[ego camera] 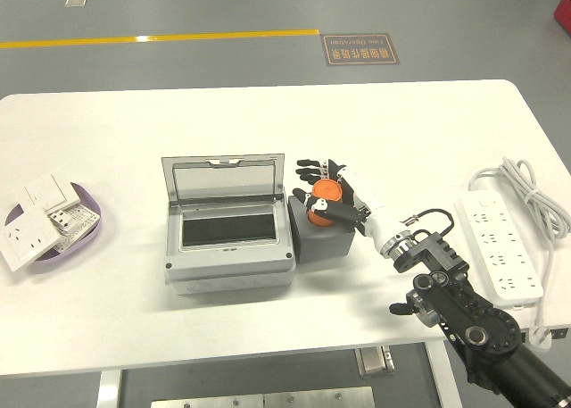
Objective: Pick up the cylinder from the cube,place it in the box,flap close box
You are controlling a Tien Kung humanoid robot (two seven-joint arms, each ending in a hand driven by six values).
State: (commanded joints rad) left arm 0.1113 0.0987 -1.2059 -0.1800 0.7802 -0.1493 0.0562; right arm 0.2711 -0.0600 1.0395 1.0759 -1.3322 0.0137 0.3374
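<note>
An orange cylinder [322,196] stands on top of a dark grey cube [323,237] just right of the box. My right hand [331,192] reaches in from the lower right and its fingers [308,169] curl around the cylinder, thumb across its front. The cylinder still rests on the cube. The grey box [230,247] sits at the table's middle with its clear-windowed lid [223,181] standing open at the back. Its inside looks dark and holds nothing I can see. My left arm is out of view.
A purple bowl [93,233] with several white switch plates sits at the left edge. A white power strip [498,246] with its coiled cable [535,194] lies at the right. The white table [268,122] ends close to the box's front.
</note>
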